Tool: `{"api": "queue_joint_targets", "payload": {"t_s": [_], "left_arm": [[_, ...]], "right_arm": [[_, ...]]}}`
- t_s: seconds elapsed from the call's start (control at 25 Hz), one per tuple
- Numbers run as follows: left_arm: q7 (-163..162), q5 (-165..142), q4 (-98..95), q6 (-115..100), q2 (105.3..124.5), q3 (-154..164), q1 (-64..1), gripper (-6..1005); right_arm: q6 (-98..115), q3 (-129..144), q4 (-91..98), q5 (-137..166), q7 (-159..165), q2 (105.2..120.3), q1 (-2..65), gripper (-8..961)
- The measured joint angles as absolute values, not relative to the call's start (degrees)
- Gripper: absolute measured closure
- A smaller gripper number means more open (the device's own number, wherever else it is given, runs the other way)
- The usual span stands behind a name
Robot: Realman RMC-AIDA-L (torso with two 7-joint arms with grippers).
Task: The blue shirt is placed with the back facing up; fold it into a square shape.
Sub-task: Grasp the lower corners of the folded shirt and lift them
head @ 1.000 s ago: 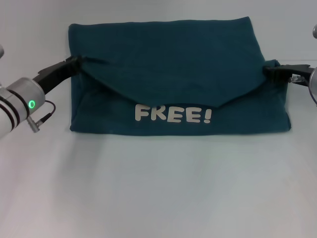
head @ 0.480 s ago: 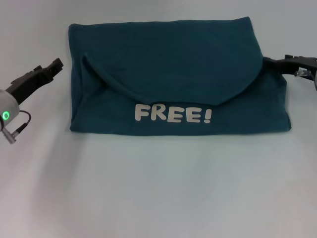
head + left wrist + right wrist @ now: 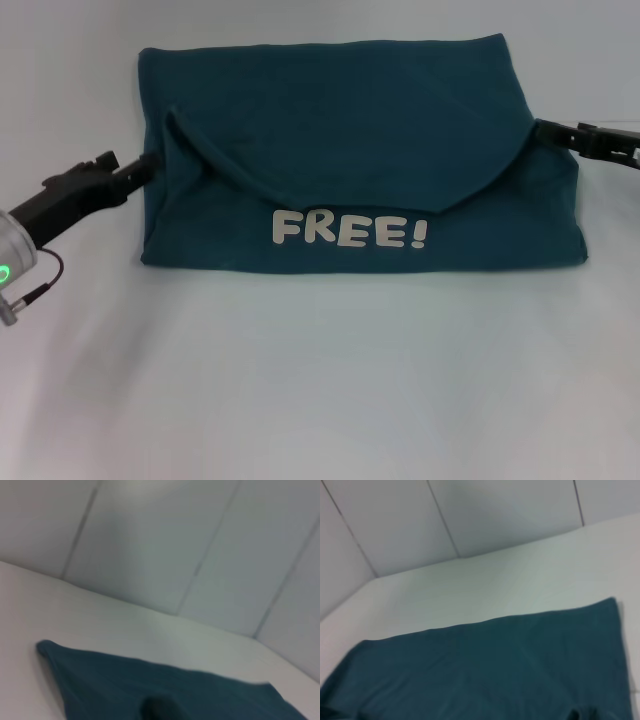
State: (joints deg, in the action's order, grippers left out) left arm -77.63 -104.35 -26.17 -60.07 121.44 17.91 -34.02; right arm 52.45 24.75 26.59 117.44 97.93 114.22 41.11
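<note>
Flanking soft knit blue shirt [image 3: 350, 140]: seemingly both tools.

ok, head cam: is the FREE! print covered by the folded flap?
No. On the blue shirt, the white FREE! lettering shows fully, just below the flap's curved edge.

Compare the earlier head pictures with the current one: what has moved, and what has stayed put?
The left claw, which had drawn away from the blue shirt, has come back to its left edge. The right claw stays at the right edge. The shirt's folded flap has changed shape at the left; the FREE! print has stayed put.
</note>
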Motion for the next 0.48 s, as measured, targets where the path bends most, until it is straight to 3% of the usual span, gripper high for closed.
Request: {"api": "queue_joint_targets", "payload": {"t_s": [0.48], "left_arm": [[-73.85,-104.65,-32.34,-61.26,122.78,26.89,-28.61,265]], "right_arm": [[67.83,25.91,31.73,117.45,108.77,112.77,35.27,250]]}}
